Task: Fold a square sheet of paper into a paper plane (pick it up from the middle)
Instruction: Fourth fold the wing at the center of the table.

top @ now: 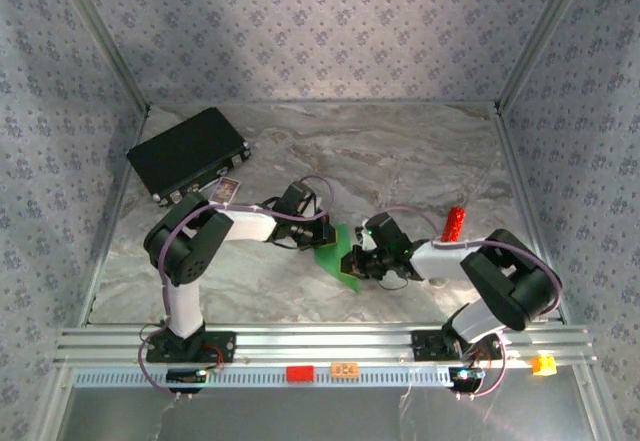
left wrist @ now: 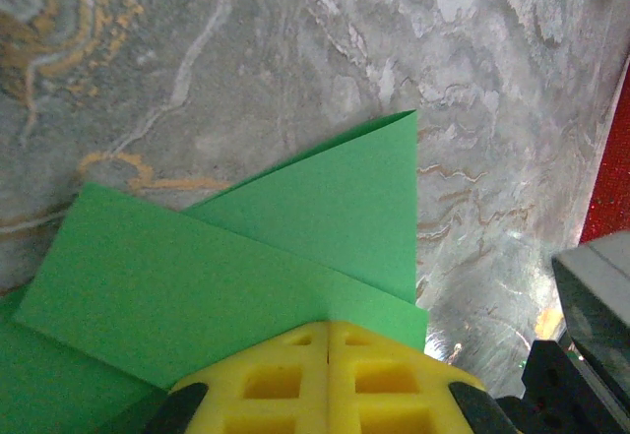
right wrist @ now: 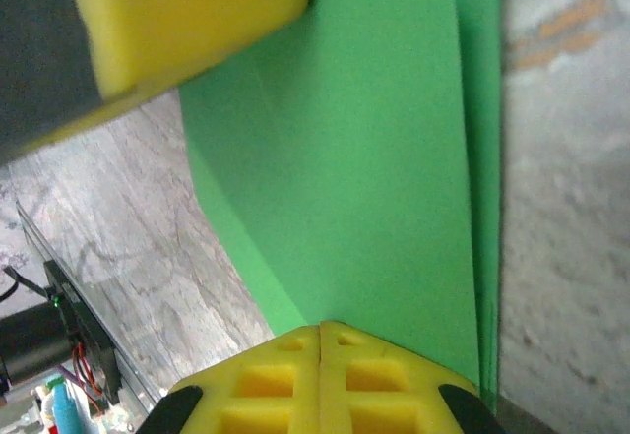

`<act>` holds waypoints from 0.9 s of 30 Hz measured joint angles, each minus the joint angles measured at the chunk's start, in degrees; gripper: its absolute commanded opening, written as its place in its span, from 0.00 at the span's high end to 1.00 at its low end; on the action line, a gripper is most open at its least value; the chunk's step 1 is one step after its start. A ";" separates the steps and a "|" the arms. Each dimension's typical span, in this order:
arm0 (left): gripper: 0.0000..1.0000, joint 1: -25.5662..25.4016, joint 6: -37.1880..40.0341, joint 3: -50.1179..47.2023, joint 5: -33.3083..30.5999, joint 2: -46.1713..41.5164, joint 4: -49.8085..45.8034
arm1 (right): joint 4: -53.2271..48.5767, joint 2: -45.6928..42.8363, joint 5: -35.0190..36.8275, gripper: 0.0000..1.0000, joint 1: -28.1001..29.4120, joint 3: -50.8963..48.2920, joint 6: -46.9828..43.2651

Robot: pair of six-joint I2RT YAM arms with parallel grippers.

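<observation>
The square sheet of paper (top: 338, 257), bright green and creased into folded flaps, is seen from the top external camera near the middle of the marbled table (top: 400, 151), between the two arms. It is met from the left by the left fingers (top: 322, 233) and from the right by the right fingers (top: 355, 261); at this range the grip itself cannot be made out. A black rectangular case (top: 188, 153) is set at the far left corner of the table, and a small red cylinder (top: 455, 224) is seen well to the right of the paper.

In the left wrist view, the left fingers (left wrist: 276, 385) are shown pressed together, their yellow pads clamped on the near edge of the paper (left wrist: 246, 247), where a wider band is laid over one pointed flap. The table (left wrist: 295, 40) is seen beyond it.

In the right wrist view, the right fingers (right wrist: 266, 385) are likewise clamped on the paper (right wrist: 374, 158), which is stretched away from them with a long crease along its right side. A yellow pad of the left fingers (right wrist: 187, 11) is pictured at the upper left, at the sheet's far end.
</observation>
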 measured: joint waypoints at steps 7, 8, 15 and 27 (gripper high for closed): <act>0.98 0.00 0.00 0.00 0.04 0.09 0.07 | -0.63 -10.05 0.11 0.96 1.16 -8.48 0.37; 0.98 0.00 -0.02 0.00 0.04 0.11 0.07 | -1.11 -11.76 0.26 0.95 1.29 -9.53 0.46; 0.98 0.00 -0.04 0.00 0.07 0.13 0.09 | -8.37 -23.52 0.94 0.91 1.75 -14.36 0.68; 0.98 0.00 -0.04 0.00 0.07 0.13 0.13 | -14.93 -26.73 1.42 0.93 1.49 -10.49 0.20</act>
